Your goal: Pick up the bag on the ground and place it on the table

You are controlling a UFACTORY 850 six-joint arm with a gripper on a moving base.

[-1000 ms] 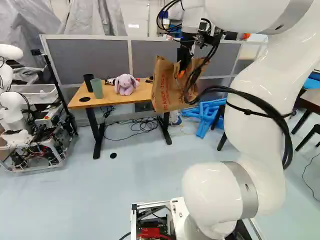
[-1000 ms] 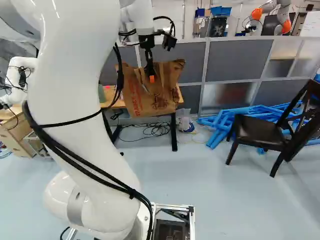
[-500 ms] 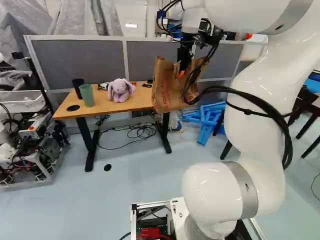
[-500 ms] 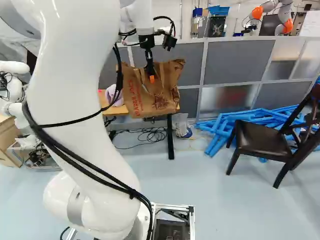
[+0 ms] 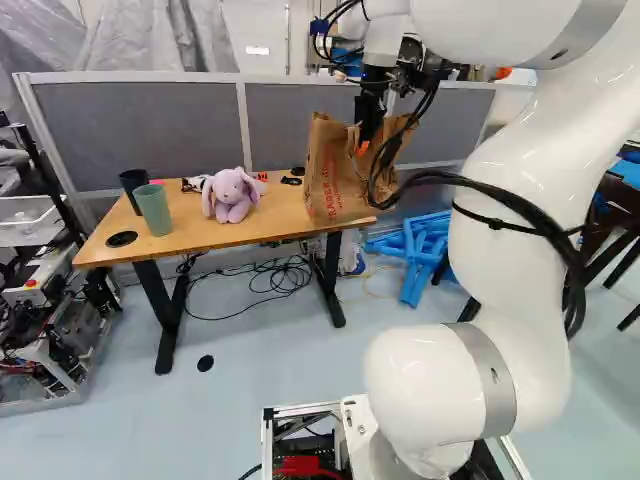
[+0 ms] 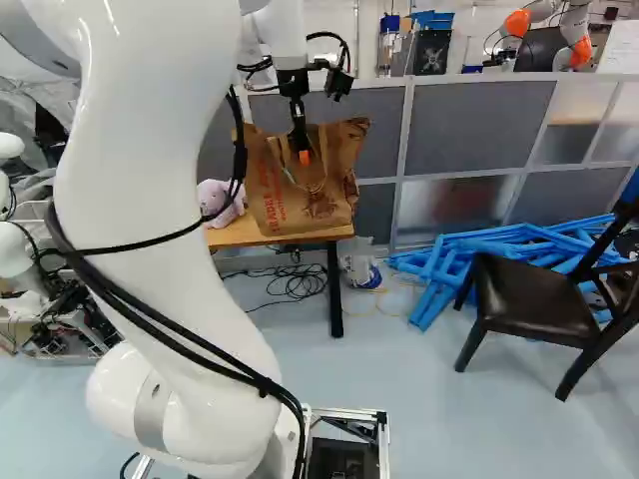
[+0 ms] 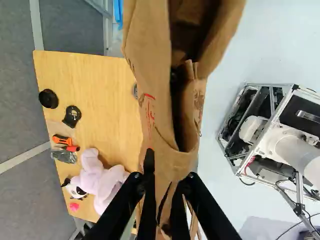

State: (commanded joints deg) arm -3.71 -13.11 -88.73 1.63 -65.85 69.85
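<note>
a brown bag (image 6: 275,200) hanging from the claw (image 6: 304,152) that pinches its top, by the table's (image 5: 190,235) end, touching or not I can't tell, green cup (image 5: 154,212) and black cup (image 5: 130,181) showing left but not right, orange-handled tool (image 7: 62,140) clear only from the wrist

From where I stand, a grey-panelled partition (image 6: 479,125) in pale frames runs behind the pincer (image 6: 305,157), with frosted panes (image 6: 587,110) off to its right. A white wall (image 5: 260,28) rises beyond, and grey sheeting (image 5: 150,35) hangs to the pincer's left. Below spreads pale blue floor (image 5: 220,430); rightward stands a dark chair (image 6: 534,304), blue pieces (image 6: 449,257) heaped beside it.
</note>
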